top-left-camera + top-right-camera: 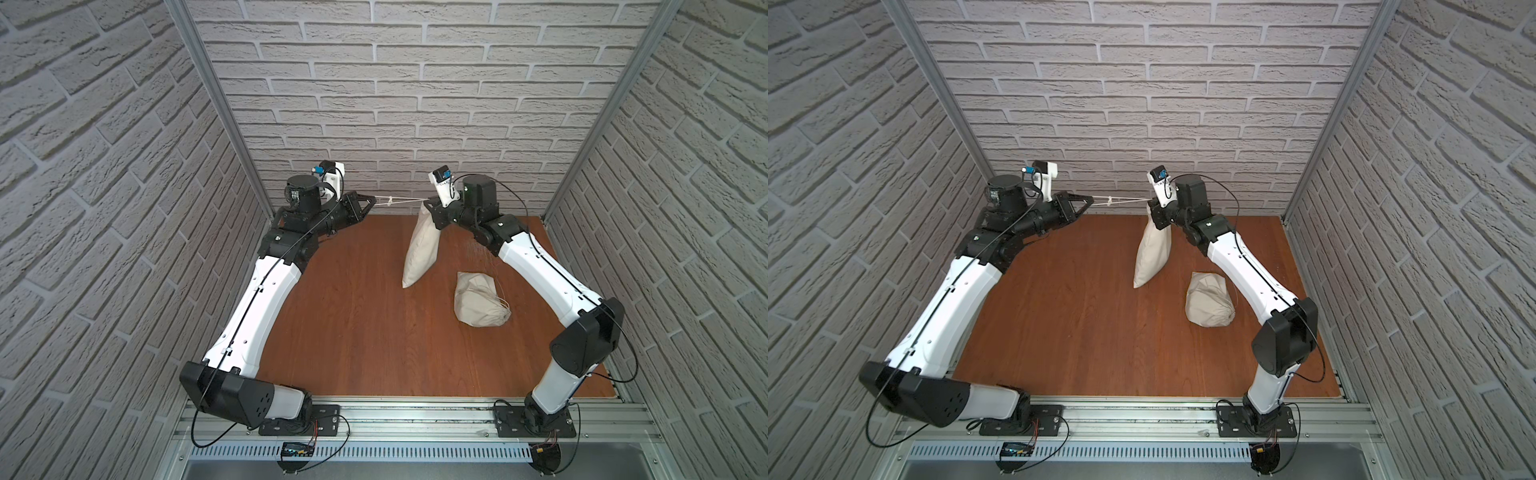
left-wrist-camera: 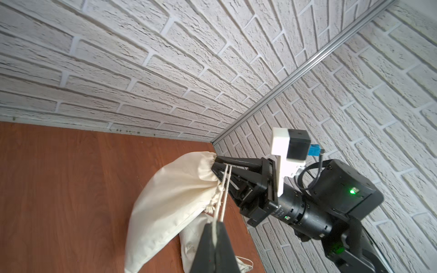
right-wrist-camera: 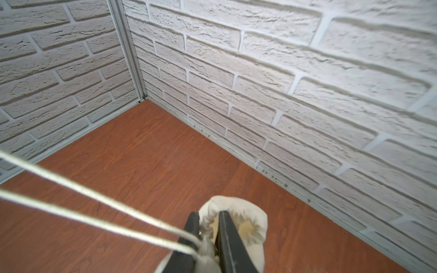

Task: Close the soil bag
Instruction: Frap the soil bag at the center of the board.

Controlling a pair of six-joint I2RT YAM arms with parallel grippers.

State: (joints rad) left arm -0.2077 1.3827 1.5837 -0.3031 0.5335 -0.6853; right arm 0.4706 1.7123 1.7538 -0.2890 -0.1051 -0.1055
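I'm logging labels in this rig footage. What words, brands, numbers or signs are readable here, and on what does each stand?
No text is legible enough to quote.
Small white print on the black wrist collar of the right arm: too small to read.
Dark lettering on the white camera mount at the right wrist: blurred.
The held soil bag and the tied bag on the table: no print visible.

The bag [image 1: 419,253] [image 1: 1152,253] [image 2: 170,201] is cream cloth, long and full. It hangs tilted near the back wall, its lower corner at or just above the bench [image 1: 353,311]. Its neck [image 3: 248,212] is gathered into tight puckers. The two-strand cord [image 1: 401,200] [image 3: 94,196] runs taut and nearly level leftward from the neck, with a knot [image 1: 388,202] partway along.
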